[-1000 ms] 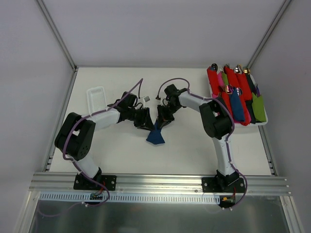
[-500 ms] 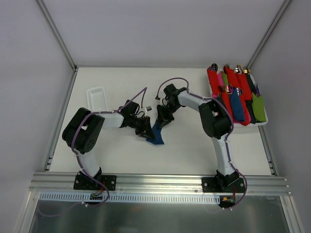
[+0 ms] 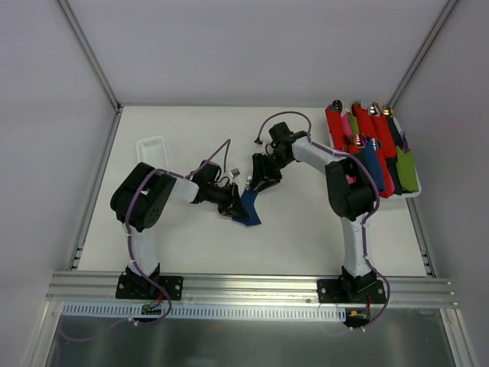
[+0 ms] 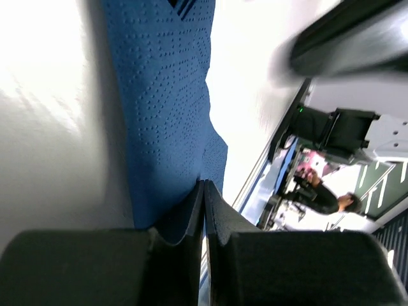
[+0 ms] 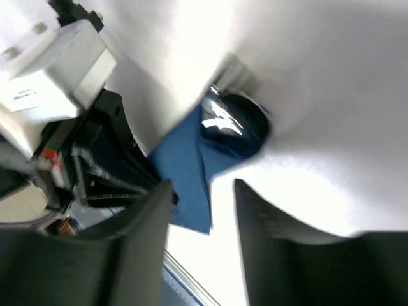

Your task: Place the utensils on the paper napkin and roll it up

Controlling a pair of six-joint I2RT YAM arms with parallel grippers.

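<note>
The paper napkin (image 3: 247, 209) lies partly rolled, dark blue, in the middle of the table. My left gripper (image 3: 230, 205) sits at its left edge, jaws shut on the blue paper (image 4: 167, 115), low on the table. My right gripper (image 3: 264, 179) is open and empty, just beyond the napkin's upper end. In the right wrist view the napkin (image 5: 185, 159) lies ahead of the open gripper (image 5: 203, 191), with a shiny glint (image 5: 220, 121) in its dark folded end. The utensils are otherwise hidden in the fold.
A tray (image 3: 416, 191) at the right edge holds several red, pink, green and blue rolled napkins with utensil tips. A small white tray (image 3: 151, 149) stands at the back left. Both arms crowd the table's middle.
My right gripper has let go of the napkin and drawn back up and to the right. The left gripper stays at the napkin, and its arm has swung inward.
</note>
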